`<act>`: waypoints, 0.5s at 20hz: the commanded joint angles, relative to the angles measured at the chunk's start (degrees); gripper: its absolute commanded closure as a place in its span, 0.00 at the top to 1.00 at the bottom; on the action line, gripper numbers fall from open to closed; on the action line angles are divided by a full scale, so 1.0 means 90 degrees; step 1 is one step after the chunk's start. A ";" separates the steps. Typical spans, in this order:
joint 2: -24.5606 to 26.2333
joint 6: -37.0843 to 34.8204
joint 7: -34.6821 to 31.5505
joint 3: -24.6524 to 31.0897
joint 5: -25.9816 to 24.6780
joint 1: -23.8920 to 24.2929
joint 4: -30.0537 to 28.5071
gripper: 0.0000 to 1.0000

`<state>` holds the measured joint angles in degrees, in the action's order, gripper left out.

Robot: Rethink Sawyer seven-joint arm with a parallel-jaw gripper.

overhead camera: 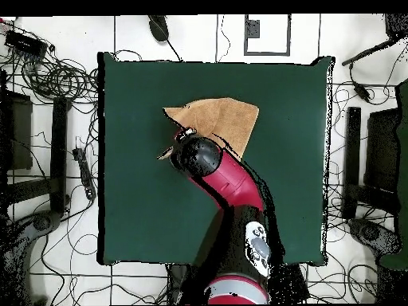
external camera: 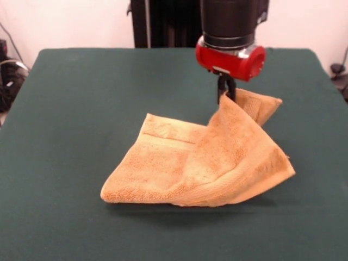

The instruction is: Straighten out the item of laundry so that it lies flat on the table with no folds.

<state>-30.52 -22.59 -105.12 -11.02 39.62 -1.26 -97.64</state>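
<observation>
The orange-tan towel (external camera: 201, 163) lies partly on the green table (external camera: 81, 109), near its middle. One part of the towel is lifted into a peak and the cloth is folded over itself below it. My gripper (external camera: 227, 92) is shut on the towel at that peak, just under the red wrist. In the overhead view the towel (overhead camera: 219, 119) shows as a pointed shape above the red arm, on the table (overhead camera: 135, 183). The arm's head hides the gripper and the towel's near part there.
The black pedestal (external camera: 163, 22) stands behind the table's far edge. Cables (overhead camera: 56, 76) and black stands (overhead camera: 60, 151) lie on the floor beside the table. The red arm (overhead camera: 231, 187) reaches over the table's near half in the overhead view.
</observation>
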 commanded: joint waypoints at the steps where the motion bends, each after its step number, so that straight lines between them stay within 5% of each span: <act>1: -0.0135 -0.0293 -0.1067 0.0313 -0.0323 -0.0098 -0.1061 0.00; 3: -0.0188 0.0079 -0.0966 0.0330 -0.0395 -0.0023 -0.1202 0.00; 5: -0.0010 0.2638 -0.0705 0.2666 -0.0943 0.1710 -0.1719 0.00; 6: 0.0313 0.3083 -0.0719 0.3378 -0.1345 0.2222 -0.1616 0.00; 10: 0.1063 0.3304 -0.0932 0.4038 -0.2108 0.2439 -0.0770 0.00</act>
<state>-30.75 -4.79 -105.12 5.00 27.66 14.72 -102.25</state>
